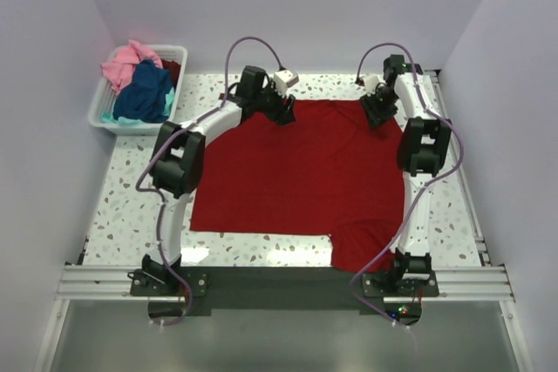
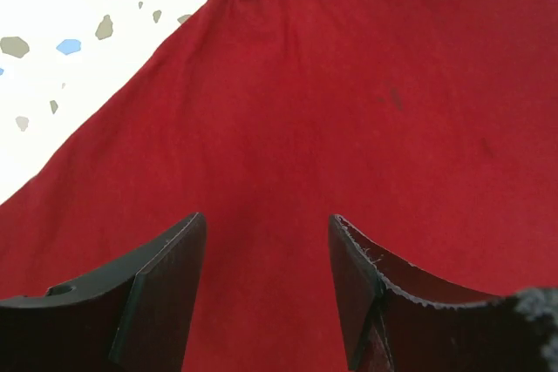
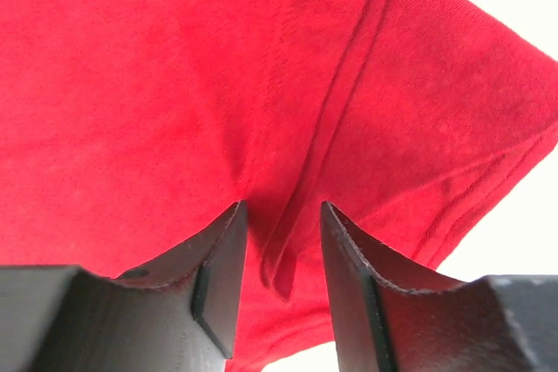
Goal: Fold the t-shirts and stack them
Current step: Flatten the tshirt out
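Top external view shows the deep red t-shirt (image 1: pixel 305 172) spread flat on the table (image 1: pixel 131 206), filling most of the middle. One sleeve (image 1: pixel 366 248) sticks out at the near right. Both arms reach to its far edge, the left near its middle, the right at the far right corner. I think this is so the cloth can be lifted evenly and folded toward the near side.

The left gripper (image 1: pixel 283 109) is over the far middle part of the shirt. In its wrist view the fingers (image 2: pixel 166 276) stand wide apart with only smooth red cloth under them, so it holds nothing.

The right gripper (image 1: pixel 379 113) is at the far right corner. Its wrist view shows the jaws much closer together, with a raised ridge of cloth with a seam (image 3: pixel 336 119) between them. Wrinkles run toward the gap, but the pads do not seem to press the ridge yet, so I judge it has no firm grasp.

The pink t-shirt (image 1: pixel 122 63), the navy blue t-shirt (image 1: pixel 144 93) and the teal t-shirt (image 1: pixel 112 116) lie heaped in the white basket (image 1: pixel 179 50) at the far left, waiting. The folding seems only at its beginning.
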